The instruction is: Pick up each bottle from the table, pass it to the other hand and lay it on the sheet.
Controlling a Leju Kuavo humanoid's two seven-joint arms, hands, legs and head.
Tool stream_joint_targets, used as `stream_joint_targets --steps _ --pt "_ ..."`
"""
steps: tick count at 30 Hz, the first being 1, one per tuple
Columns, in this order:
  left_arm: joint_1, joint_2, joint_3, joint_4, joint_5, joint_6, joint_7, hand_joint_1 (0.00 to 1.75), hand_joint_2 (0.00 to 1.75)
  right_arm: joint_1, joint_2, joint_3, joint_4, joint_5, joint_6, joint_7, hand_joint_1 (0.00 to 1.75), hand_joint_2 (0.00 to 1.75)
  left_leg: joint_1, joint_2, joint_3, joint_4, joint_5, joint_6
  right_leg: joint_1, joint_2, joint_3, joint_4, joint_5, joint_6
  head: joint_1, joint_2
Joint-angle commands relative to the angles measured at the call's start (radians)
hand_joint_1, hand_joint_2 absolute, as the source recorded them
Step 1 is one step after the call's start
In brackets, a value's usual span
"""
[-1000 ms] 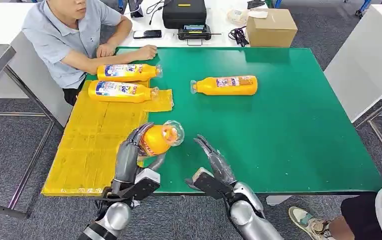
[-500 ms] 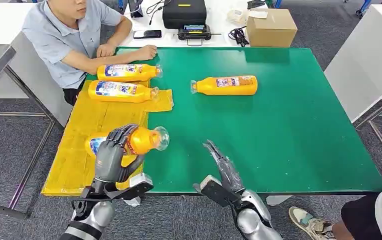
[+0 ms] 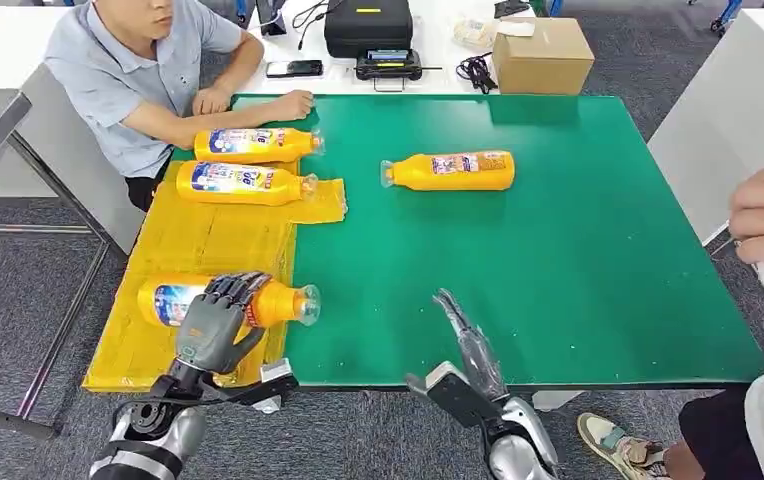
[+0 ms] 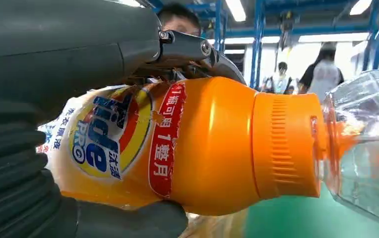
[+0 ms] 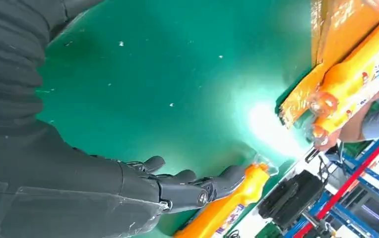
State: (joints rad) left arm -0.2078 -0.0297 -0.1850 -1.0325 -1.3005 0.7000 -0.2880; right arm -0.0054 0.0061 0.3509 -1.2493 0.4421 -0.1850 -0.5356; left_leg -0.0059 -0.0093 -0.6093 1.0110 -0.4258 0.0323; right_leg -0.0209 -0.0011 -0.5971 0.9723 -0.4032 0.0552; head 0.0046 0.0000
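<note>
Left hand (image 3: 213,325) holds orange bottle (image 3: 228,302) above yellow sheet (image 3: 198,245), near left of desk (image 3: 558,260). Right hand (image 3: 470,340) near edge, fingers straight, holding nothing.

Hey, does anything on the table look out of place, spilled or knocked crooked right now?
Nothing spilled or damaged. The left hand holds a bottle above the yellow sheet, cap poking over the sheet's edge. One bottle lies alone on the green table, off the sheet.
</note>
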Motion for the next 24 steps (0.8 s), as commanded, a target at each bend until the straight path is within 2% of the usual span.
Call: stream_joint_targets --steps 1,5,12,14,15,16,17,18,24 --pt "-0.164 0.046 -0.109 0.348 -0.034 -0.003 0.070 1.75 1.75 -0.022 0.013 -0.030 0.024 0.000 0.013 -0.003 0.00 1.75 0.001 -0.001 0.002 -0.001 0.000 -0.001 0.001 -0.001 0.002 0.000 0.000 -0.002 0.000 0.000" --pt "-0.211 0.042 -0.129 0.453 -0.027 -0.031 0.085 1.75 1.75 -0.044 0.018 -0.031 0.058 -0.001 0.018 -0.004 0.00 1.75 0.000 -0.001 0.003 -0.001 0.000 -0.001 0.001 -0.001 0.004 -0.001 -0.001 -0.002 0.000 0.000" --pt "-0.233 0.037 -0.141 0.497 -0.036 -0.047 0.099 1.71 1.75 -0.056 0.022 -0.031 0.077 -0.001 0.023 -0.004 0.00 1.75 0.001 0.002 0.005 -0.001 -0.001 -0.002 0.002 0.001 0.006 -0.001 -0.001 -0.003 0.000 0.000" --pt "-0.240 0.033 -0.144 0.510 -0.030 -0.056 0.103 1.75 1.75 -0.059 0.025 -0.030 0.086 -0.001 0.027 -0.005 0.00 1.75 0.001 0.001 0.004 -0.001 0.000 -0.001 0.001 0.001 0.005 -0.001 0.000 -0.002 0.000 0.000" --pt "-0.243 0.032 -0.147 0.514 -0.027 -0.054 0.103 1.57 1.75 -0.062 0.026 -0.029 0.090 -0.001 0.029 -0.006 0.00 1.75 0.001 0.002 0.006 -0.001 -0.001 -0.002 0.002 0.002 0.007 -0.001 0.000 -0.003 0.000 0.000" --pt "-0.243 0.030 -0.148 0.514 -0.027 -0.054 0.103 1.33 1.75 -0.062 0.027 -0.029 0.090 -0.001 0.029 -0.006 0.00 1.75 0.001 0.002 0.006 -0.001 0.000 -0.002 0.001 0.001 0.006 -0.001 0.000 -0.002 0.000 0.000" --pt "-0.246 0.027 -0.146 0.518 -0.018 -0.070 0.103 0.51 1.75 -0.064 0.027 -0.029 0.092 -0.001 0.031 -0.006 0.00 1.75 0.001 0.001 0.006 -0.001 0.000 -0.001 0.001 0.001 0.007 -0.001 0.000 -0.002 0.000 0.000" --pt "-0.247 0.023 -0.141 0.519 -0.007 -0.079 0.105 0.02 1.75 -0.065 0.028 -0.029 0.091 -0.001 0.032 -0.006 0.00 1.75 0.001 0.002 0.008 -0.001 -0.001 -0.002 0.002 0.002 0.008 -0.001 0.000 -0.003 0.000 0.000" --pt "-0.251 0.014 -0.139 0.528 0.016 -0.135 0.114 0.00 1.75 -0.064 0.028 -0.031 0.085 0.000 0.035 -0.006 0.00 1.75 0.001 0.002 0.009 -0.001 0.000 -0.002 0.001 0.002 0.009 -0.001 0.000 -0.002 0.000 0.000"
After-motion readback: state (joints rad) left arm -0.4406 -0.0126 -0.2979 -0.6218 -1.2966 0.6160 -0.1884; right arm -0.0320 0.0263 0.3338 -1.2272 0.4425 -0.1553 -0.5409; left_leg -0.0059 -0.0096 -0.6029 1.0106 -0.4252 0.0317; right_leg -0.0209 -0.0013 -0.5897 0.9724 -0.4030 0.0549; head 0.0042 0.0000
